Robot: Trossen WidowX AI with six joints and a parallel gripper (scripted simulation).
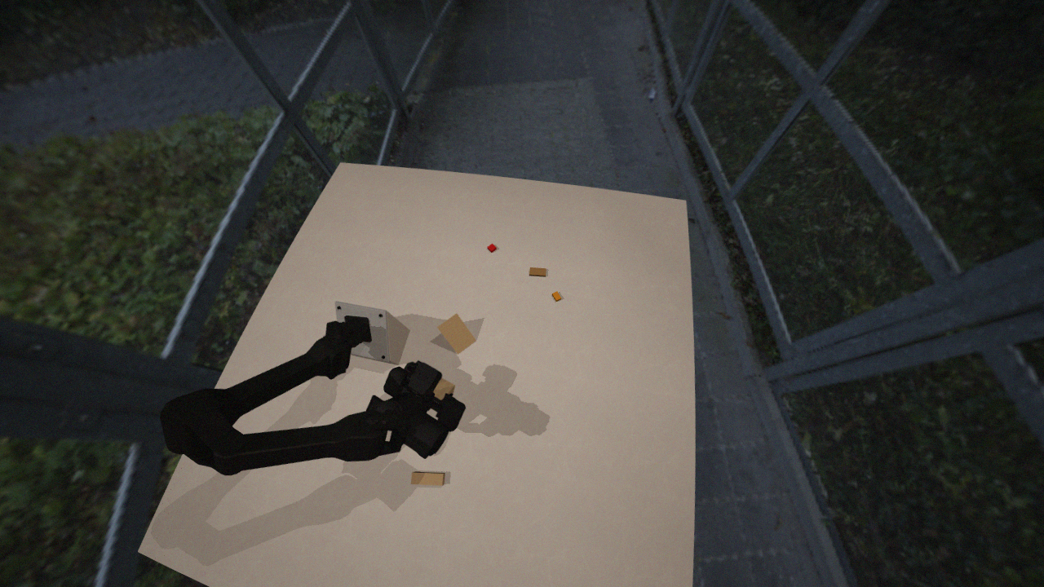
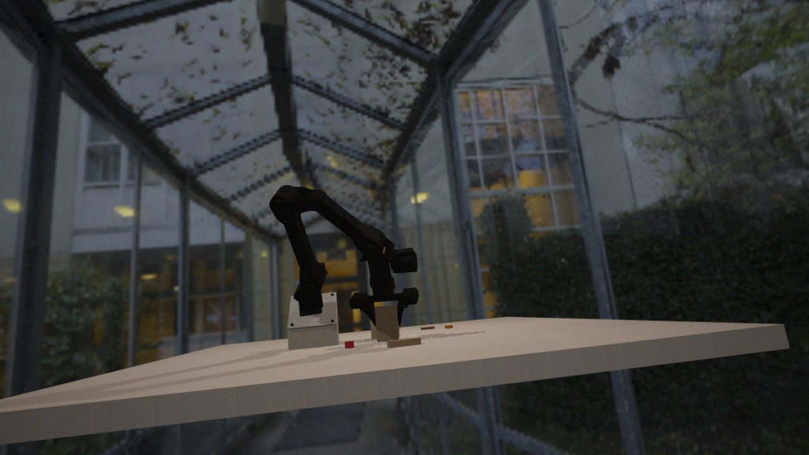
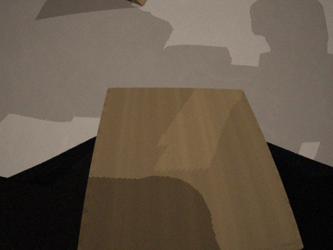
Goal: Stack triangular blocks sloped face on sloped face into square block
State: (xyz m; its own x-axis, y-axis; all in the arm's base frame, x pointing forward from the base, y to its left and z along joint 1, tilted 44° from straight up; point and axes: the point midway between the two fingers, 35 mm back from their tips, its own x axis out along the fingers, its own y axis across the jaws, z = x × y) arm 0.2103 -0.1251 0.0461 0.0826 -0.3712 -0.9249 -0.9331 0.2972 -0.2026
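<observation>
My gripper [image 1: 439,399] [image 2: 387,327] [image 3: 174,141] is shut on one tan wooden triangular block [image 1: 443,389] [image 2: 387,319] [image 3: 156,139], with a black finger on each side of it. The hand hides much of this block in the top view. In the exterior view it stands tall between the fingers; I cannot tell whether its lower edge touches the table. The other triangular block [image 1: 457,333] rests on the table behind it, apart from it in the top view. Only its corner [image 3: 140,1] shows in the wrist view, and it is mostly hidden in the exterior view.
A small plank [image 1: 427,478] [image 2: 404,342] and a red cube [image 2: 349,344] lie on the front side. Another red cube [image 1: 492,248], a brown plank [image 1: 537,271] [image 2: 426,328] and an orange piece [image 1: 556,296] [image 2: 448,326] lie toward the back. The arm's grey base [image 1: 394,339] [image 2: 312,335] is left.
</observation>
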